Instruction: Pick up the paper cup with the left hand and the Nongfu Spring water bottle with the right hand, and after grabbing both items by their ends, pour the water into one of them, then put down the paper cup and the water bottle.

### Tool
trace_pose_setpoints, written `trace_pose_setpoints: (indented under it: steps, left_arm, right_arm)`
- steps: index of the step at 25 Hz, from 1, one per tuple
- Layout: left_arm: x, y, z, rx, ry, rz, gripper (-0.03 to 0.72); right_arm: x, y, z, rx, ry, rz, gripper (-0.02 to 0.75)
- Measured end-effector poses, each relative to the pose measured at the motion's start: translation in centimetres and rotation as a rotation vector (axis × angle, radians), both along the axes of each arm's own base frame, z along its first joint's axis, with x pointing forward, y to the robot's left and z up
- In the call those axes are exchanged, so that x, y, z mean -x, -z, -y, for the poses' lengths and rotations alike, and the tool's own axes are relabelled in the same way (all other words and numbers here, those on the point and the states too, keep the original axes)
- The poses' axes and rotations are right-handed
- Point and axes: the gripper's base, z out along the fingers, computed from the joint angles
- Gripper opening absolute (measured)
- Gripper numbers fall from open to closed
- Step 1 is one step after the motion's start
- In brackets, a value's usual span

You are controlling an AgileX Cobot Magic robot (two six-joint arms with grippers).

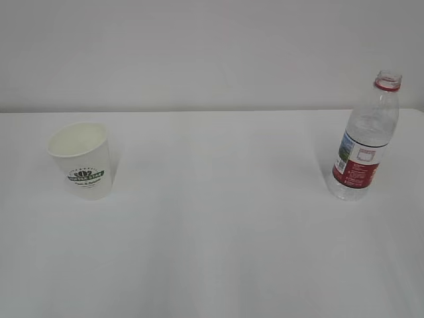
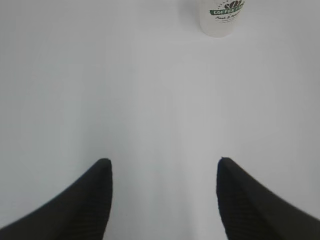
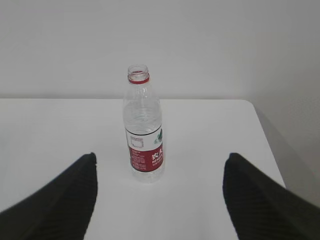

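Paper cup (image 1: 81,161) upright on white table (image 1: 218,232), left side in exterior view, rim smooth, green logo facing camera, cream inside, contents not discernible. Nongfu Spring water bottle (image 1: 365,138) upright on right side, well apart from cup, cap off, red neck ring showing, red-and-white label on lower half; water level not readable through the clear plastic. No arm visible in exterior view. Left wrist view: left hand (image 2: 165,200) with jaws spread, both black fingertips at bottom of frame, nothing between them, only bare table; cup (image 2: 222,16) at top edge of frame, right of centre, well ahead of fingertips, no contact. Right wrist view: right hand (image 3: 160,195) with jaws spread wide, nothing gripped; bottle (image 3: 144,125) standing ahead, lined up between the two fingers but beyond their tips, slightly left of centre, not touching either. Table's right edge and plain wall visible behind bottle.
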Motion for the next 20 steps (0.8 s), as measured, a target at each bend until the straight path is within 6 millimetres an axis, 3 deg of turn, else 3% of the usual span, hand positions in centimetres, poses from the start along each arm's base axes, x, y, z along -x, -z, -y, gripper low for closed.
trace_pose_setpoints:
  steps: [13, 20]
  left_arm:
    - [-0.1, -0.1, -0.4, -0.045, -0.017, 0.016, 0.470]
    - [-1.7, -1.8, -0.1, -0.034, 0.003, 0.194, 0.468]
  right_arm:
    - [-1.9, -0.4, -0.3, 0.004, -0.008, 0.016, 0.589]
    - [-3.1, -0.4, -0.4, 0.008, -0.013, 0.006, 0.589]
